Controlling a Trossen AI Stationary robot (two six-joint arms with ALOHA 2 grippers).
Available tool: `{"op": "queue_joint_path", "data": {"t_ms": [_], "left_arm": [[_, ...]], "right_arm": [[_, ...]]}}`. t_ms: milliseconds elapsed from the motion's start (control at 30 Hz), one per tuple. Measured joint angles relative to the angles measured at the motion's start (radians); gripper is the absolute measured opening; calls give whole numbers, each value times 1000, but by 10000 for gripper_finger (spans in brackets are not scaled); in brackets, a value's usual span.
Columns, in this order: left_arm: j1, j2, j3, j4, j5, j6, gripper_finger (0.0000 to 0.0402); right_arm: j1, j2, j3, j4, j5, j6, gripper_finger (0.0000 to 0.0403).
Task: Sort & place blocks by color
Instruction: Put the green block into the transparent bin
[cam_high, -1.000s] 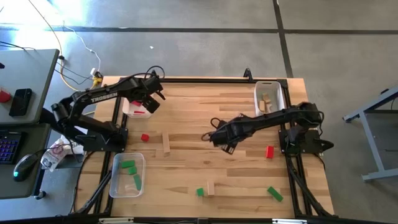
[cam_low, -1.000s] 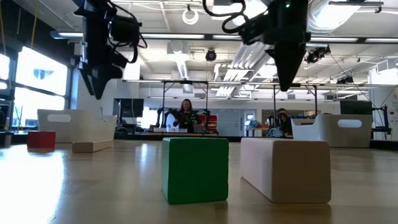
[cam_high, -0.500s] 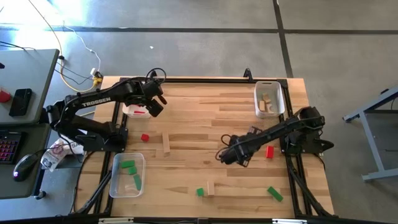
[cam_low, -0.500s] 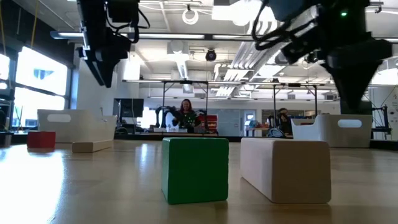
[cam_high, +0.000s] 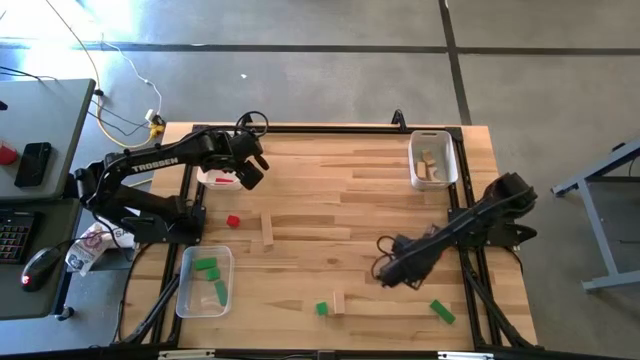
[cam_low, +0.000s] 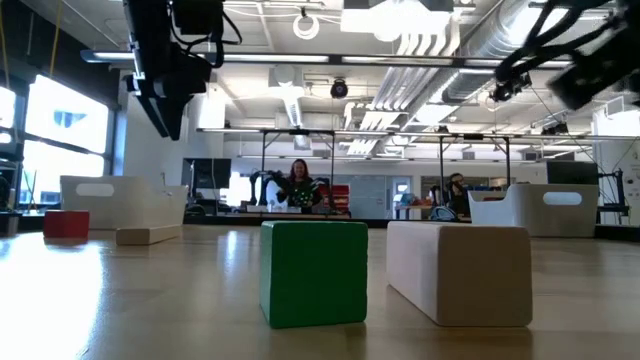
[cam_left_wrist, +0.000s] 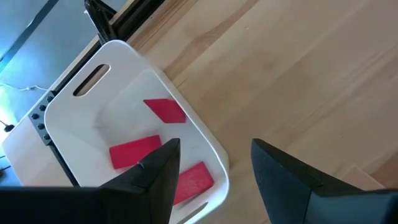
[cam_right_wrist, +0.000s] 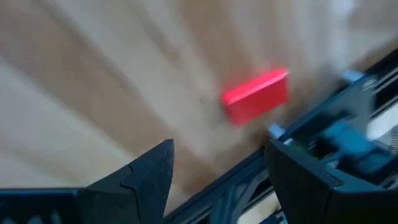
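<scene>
Starting over the right-middle part of the table, well away from the white plastic tray (cam_left_wrist: 124, 112) of flat red blocks, the right gripper (cam_high: 385, 272) hangs low with its fingers spread wide and nothing between them. Its wrist view shows a loose red rectangular block (cam_right_wrist: 256, 95) just ahead of the gap, close to the dark frame rail, its long axis slanting across the fingers' line; the high view hides that block under the arm. The right arm looks much the nearer, so a wrist turn probably comes first. Farther off, the left gripper (cam_left_wrist: 214, 144) hovers over that tray, parted and empty
</scene>
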Motion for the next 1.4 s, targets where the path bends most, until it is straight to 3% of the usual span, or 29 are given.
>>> {"op": "queue_joint_path", "data": {"t_ms": [167,300,833,1000,1200,1400], "left_arm": [[0,0,0,0,0,0,182],[0,0,0,0,0,1,182],[0,0,0,78,19,-19,182],[0,0,0,215,113,-66,182],[0,0,0,507,263,-31,182],[0,0,0,790,351,20,182]], "right_arm": [[84,-61,-39,85,-127,57,238],[157,-110,-79,183,-169,124,238],[390,-134,-156,460,-158,467,238],[415,-134,-156,475,-134,556,238],[440,-129,-156,530,-86,619,238],[456,-75,-156,551,-124,641,238]]}}
